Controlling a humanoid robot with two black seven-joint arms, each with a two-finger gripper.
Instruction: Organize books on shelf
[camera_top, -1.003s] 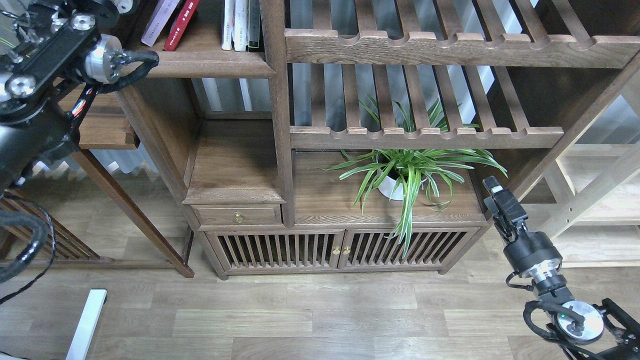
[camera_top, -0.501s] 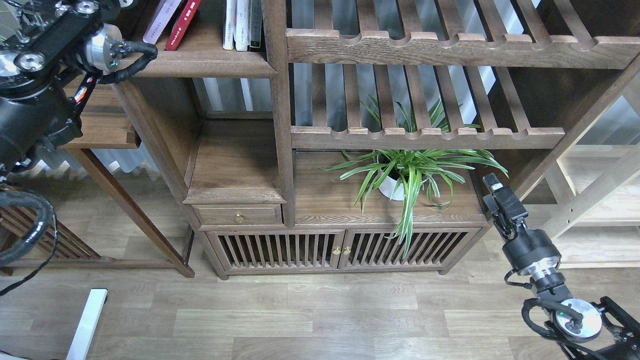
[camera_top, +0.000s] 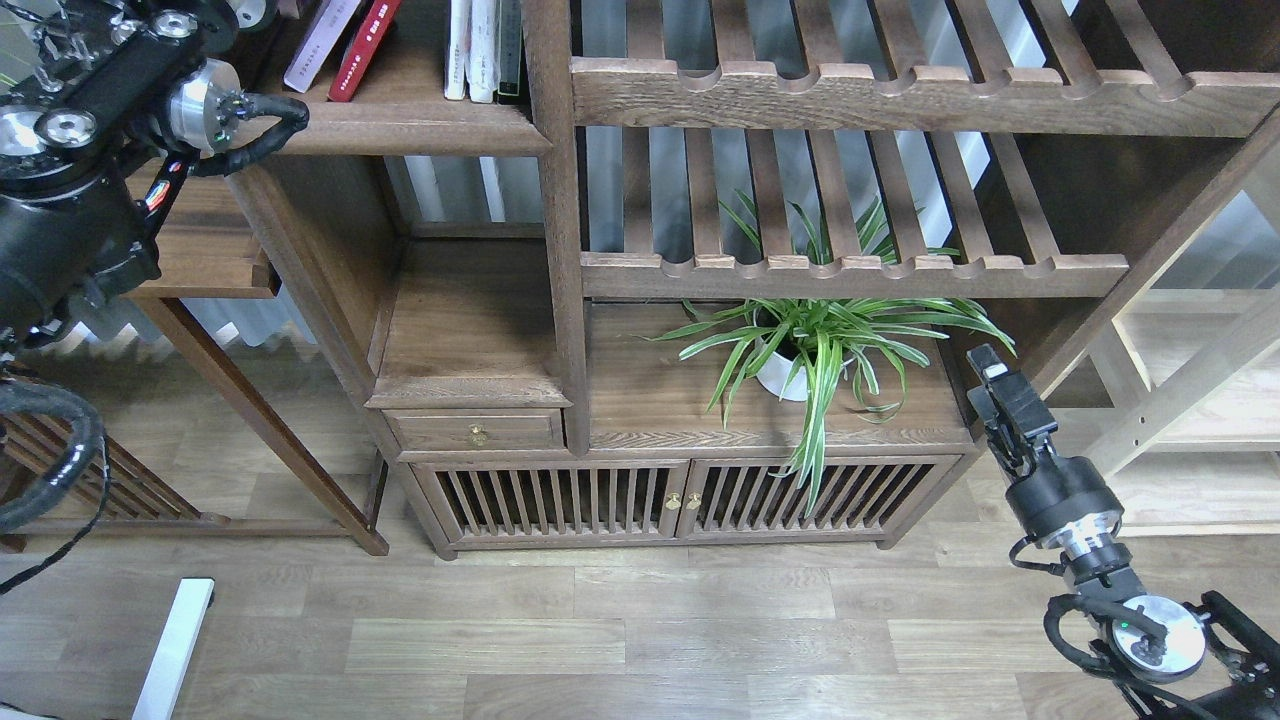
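Note:
Two books lean to the right on the shelf (camera_top: 420, 128) at the top left: a pale white-lavender one (camera_top: 318, 42) and, just right of it, a red one (camera_top: 362, 45). Only their lower parts show. My left arm comes in at the top left, and its wrist (camera_top: 200, 95) hangs just left of the shelf's front edge. Its gripper is cut off by the top edge. My right gripper (camera_top: 986, 366) is low at the right, pointing up beside the cabinet's right corner. It holds nothing, and its fingers cannot be told apart.
Thin white-spined volumes (camera_top: 480, 48) stand upright at the shelf's right end against a post (camera_top: 555, 200). Slatted racks (camera_top: 850, 95) fill the right side. A potted spider plant (camera_top: 810, 345) sits on the low cabinet (camera_top: 680, 500). A small side shelf (camera_top: 200, 270) lies under my left arm.
My left arm has shifted a little. The right arm has barely moved. The books have not moved.

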